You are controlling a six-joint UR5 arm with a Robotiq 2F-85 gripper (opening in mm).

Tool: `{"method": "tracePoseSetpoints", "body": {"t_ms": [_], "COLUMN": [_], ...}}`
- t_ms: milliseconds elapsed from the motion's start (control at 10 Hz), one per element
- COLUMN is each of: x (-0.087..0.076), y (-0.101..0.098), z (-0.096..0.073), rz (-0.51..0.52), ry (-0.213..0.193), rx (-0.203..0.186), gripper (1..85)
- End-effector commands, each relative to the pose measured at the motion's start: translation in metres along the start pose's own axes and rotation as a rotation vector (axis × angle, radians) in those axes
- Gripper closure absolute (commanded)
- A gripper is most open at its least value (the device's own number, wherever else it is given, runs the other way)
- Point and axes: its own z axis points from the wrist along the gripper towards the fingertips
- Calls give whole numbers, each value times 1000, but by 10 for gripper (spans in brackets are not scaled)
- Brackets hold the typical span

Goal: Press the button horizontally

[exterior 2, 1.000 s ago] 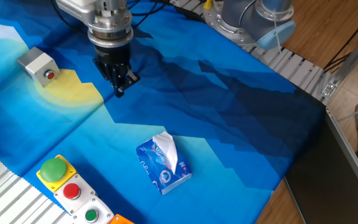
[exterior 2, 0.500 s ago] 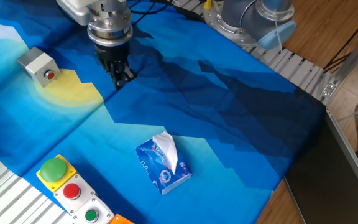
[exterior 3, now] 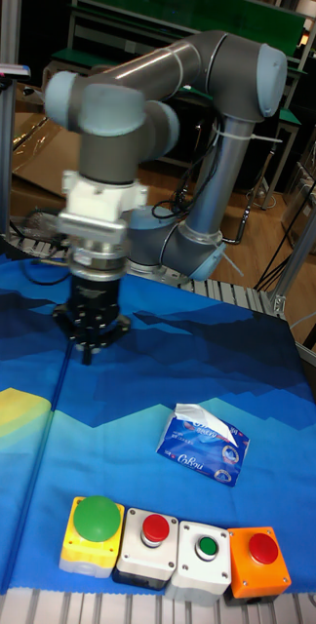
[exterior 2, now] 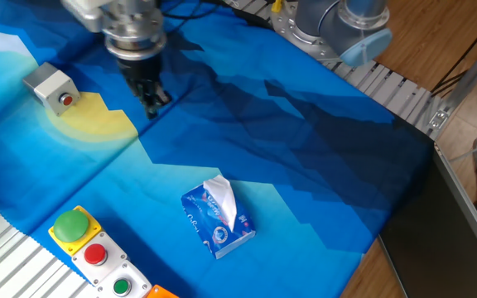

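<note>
The small light-grey box point(exterior 2: 46, 83) sits at the far left on the yellow patch of the blue cloth. Its red button point(exterior 2: 67, 100) faces right and towards the front. My gripper point(exterior 2: 151, 106) hangs point-down well above the cloth, to the right of the box and well apart from it, blurred by motion. In the tall fixed view the gripper point(exterior 3: 87, 357) ends in one dark tip with the fingers meeting and nothing between them. The grey box is outside that view.
A blue tissue pack point(exterior 2: 218, 217) point(exterior 3: 202, 444) lies mid-cloth. A row of button boxes lines the front edge: green dome on yellow point(exterior 2: 71, 223) point(exterior 3: 97, 517), red on white point(exterior 2: 95, 254) point(exterior 3: 155, 529), small green point(exterior 3: 207, 546), red on orange point(exterior 3: 260, 549). The arm's base point(exterior 2: 338, 25) stands at the back.
The gripper has slid left and a little towards the back, still well apart from the grey box. Box, tissue pack and button row have not moved.
</note>
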Motion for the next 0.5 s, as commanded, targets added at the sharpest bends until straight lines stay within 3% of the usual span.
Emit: {"method": "tracePoseSetpoints", "body": {"t_ms": [0,100,400], "x": [-16,-21,-27], "y": [-59,-74,-95], "z": [16,20,33], "rz": [-78,-110,-182], "ry": [2,-4,-21], "rx": [-13,5,-10], "gripper": [847,847,847]}}
